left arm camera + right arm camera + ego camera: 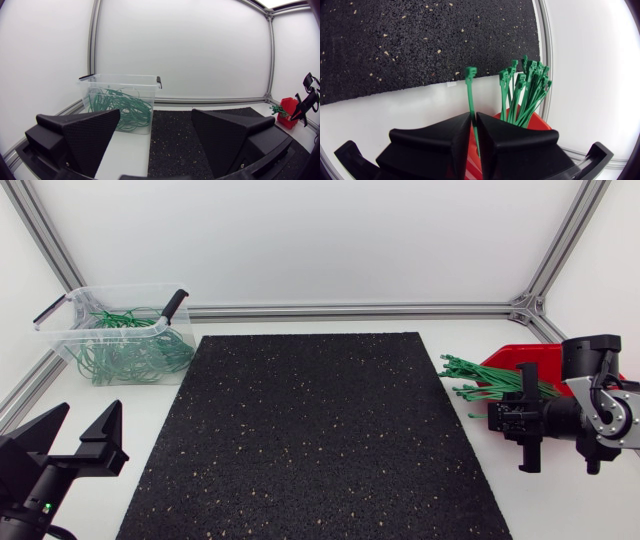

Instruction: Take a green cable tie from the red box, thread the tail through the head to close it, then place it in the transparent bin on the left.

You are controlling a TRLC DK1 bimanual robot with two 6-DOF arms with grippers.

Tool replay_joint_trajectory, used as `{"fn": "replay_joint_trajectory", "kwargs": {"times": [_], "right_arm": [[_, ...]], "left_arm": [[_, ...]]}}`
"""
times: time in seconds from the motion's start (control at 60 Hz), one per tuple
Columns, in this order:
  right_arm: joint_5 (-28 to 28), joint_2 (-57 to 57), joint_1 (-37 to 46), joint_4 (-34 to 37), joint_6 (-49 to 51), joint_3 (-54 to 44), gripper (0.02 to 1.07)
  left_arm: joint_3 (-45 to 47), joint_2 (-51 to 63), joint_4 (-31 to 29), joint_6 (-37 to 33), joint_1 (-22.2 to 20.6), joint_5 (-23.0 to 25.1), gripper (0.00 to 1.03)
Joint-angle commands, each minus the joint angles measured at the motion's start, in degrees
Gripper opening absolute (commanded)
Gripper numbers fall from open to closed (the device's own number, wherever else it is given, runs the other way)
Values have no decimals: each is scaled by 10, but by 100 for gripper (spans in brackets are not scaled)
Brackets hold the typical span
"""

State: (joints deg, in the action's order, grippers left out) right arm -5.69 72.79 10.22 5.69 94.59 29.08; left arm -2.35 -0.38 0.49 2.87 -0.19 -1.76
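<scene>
The red box (pixel 515 358) stands at the right edge, with a bundle of green cable ties (pixel 478 376) sticking out toward the mat. My right gripper (pixel 528 418) hangs over the box. In the right wrist view the right gripper (pixel 474 120) is shut on a single green cable tie (pixel 469 92), whose head stands up ahead of the fingertips, apart from the other ties (pixel 527 90) in the red box (pixel 540 122). My left gripper (pixel 75 432) is open and holds nothing at the front left, seen wide apart in its own view (pixel 155 135). The transparent bin (pixel 60 325) sits at the back left.
A black speckled mat (pixel 310 440) covers the middle of the table. The bin (pixel 120 79) holds several closed green ties (pixel 120 111) and has black handle clips. Aluminium frame rails run along the table's back and sides.
</scene>
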Motion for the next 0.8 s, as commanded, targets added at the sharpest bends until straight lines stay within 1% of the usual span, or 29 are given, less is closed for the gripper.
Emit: {"fn": "replay_joint_trajectory", "kwargs": {"times": [0.0,0.183,0.267,0.367,0.4,0.5,0.567,0.633,0.717,0.783], "right_arm": [[5,-11,-2,-8,16,-14,8],[4,-26,-1,-11,10,-12,8],[1,-40,-2,-2,-1,-5,8],[-10,-59,-2,39,-27,19,8],[-18,-68,-2,70,-42,39,8],[-34,-97,-2,112,-67,70,8],[-34,-110,-5,124,-94,89,8],[-35,-123,-12,159,-107,107,8],[-35,-151,-20,167,-120,114,8],[-34,-178,-32,187,-131,126,8]], "left_arm": [[22,0,-16,6,-4,1,99],[22,0,-16,6,-4,1,99],[22,0,-16,6,-4,1,99],[22,0,-16,6,-4,1,99],[22,0,-16,6,-4,1,99],[22,0,-16,6,-4,1,99],[22,0,-16,6,-4,1,99],[22,0,-16,6,-4,1,99],[22,0,-16,6,-4,1,99],[22,0,-16,6,-4,1,99]]}}
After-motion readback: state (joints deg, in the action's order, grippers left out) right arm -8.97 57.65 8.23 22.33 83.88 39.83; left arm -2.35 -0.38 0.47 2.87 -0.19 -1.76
